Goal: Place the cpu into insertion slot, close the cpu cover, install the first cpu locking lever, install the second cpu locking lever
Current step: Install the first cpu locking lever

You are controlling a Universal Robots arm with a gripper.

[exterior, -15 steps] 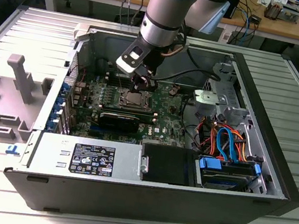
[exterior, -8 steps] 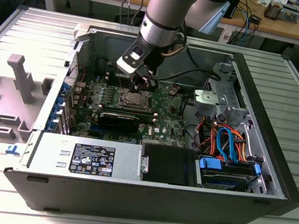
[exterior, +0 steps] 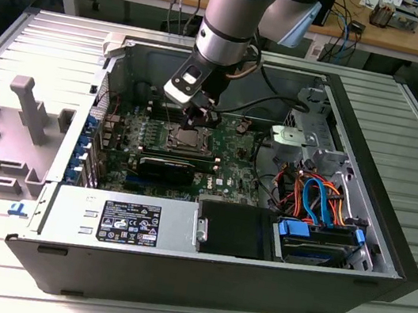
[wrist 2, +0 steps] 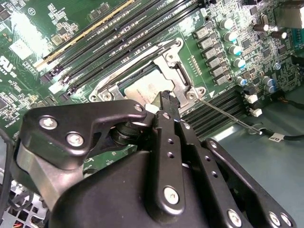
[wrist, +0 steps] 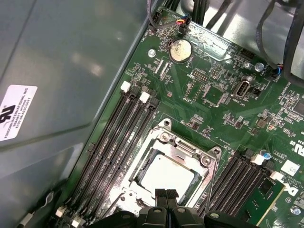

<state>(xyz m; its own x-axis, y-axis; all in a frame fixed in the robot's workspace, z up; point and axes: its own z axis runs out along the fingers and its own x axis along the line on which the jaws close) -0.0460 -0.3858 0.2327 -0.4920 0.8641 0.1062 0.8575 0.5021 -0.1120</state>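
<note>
At the exterior view's left a grey plastic panel lies idle. In the middle, the cpu sits in the insertion slot, and the cpu cover looks folded down over it. One wire lever looks unhooked (my guess) – so latching remains. The gripper hovers at the slot's twelve o'clock, its fingertips pinched together on nothing. Cables lie at three o'clock.

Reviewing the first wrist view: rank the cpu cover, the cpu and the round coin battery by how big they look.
1. cpu cover
2. cpu, framed by the cover's window
3. coin battery, though it lies farther from the camera, so its true size is unsure
</note>
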